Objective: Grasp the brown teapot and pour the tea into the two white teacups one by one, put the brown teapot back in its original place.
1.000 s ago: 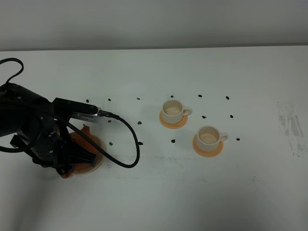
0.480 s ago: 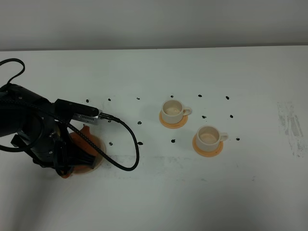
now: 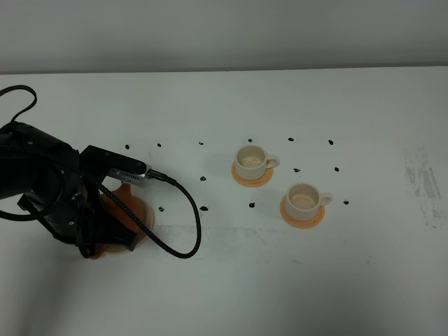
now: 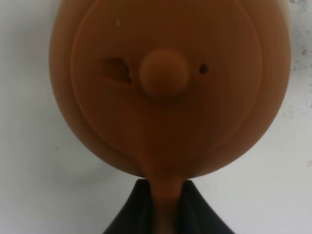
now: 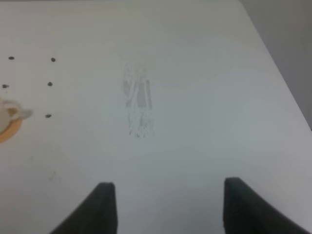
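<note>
The teapot (image 3: pixel 131 210) was at the left of the table (image 3: pixel 224 294). In the high view it was mostly hidden under the black left arm (image 3: pixel 42 189), and only orange slivers showed past the arm and its looping cable (image 3: pixel 183 224). The plate beneath it showed in part, but I cannot tell whether the pot rested or hung clear.

In the left wrist view the pot filled the picture and was cut off at the top, with its lid knob (image 4: pixel 164 73) central. The left gripper (image 4: pixel 165 185) pinched the loop handle (image 4: pixel 165 207) between two dark fingers (image 4: pixel 132 212).

Close together, right of the middle, the farther cup (image 3: pixel 250 160) and the nearer cup (image 3: pixel 302 197) each stood on an orange coaster (image 3: pixel 252 180).

The right arm was out of the high view. Its wrist view showed the right gripper (image 5: pixel 168 187) with jaws spread wide over bare table near a grey scuff (image 5: pixel 138 105). A blurred cup was cut off at the picture's edge.
</note>
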Robot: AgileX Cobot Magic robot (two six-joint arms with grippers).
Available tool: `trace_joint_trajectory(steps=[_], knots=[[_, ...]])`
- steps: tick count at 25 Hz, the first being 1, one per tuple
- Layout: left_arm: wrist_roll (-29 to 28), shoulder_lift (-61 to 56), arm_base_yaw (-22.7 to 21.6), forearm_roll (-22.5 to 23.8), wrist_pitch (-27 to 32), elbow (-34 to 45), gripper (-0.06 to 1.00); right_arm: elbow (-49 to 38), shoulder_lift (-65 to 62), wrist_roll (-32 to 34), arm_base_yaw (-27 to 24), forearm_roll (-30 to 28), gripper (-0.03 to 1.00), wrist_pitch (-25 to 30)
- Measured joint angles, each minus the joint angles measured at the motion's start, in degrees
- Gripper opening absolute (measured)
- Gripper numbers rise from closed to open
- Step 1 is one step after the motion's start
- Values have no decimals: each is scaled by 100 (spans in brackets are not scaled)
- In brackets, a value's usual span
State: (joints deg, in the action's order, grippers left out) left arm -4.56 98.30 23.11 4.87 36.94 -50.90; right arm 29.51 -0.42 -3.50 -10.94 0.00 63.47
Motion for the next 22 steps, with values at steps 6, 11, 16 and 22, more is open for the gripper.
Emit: trace_joint_trajectory(steps=[6,11,16,22], knots=[[68,-182,16,58,13,0,8,0,0,0,0,0,47,0],[85,-402,18,149,19,0,8,0,0,0,0,0,47,0],[243,-473,18,271,-111,0,8,0,0,0,0,0,47,0],[943,-478,18,271,-287,-175,8,0,0,0,0,0,47,0]])
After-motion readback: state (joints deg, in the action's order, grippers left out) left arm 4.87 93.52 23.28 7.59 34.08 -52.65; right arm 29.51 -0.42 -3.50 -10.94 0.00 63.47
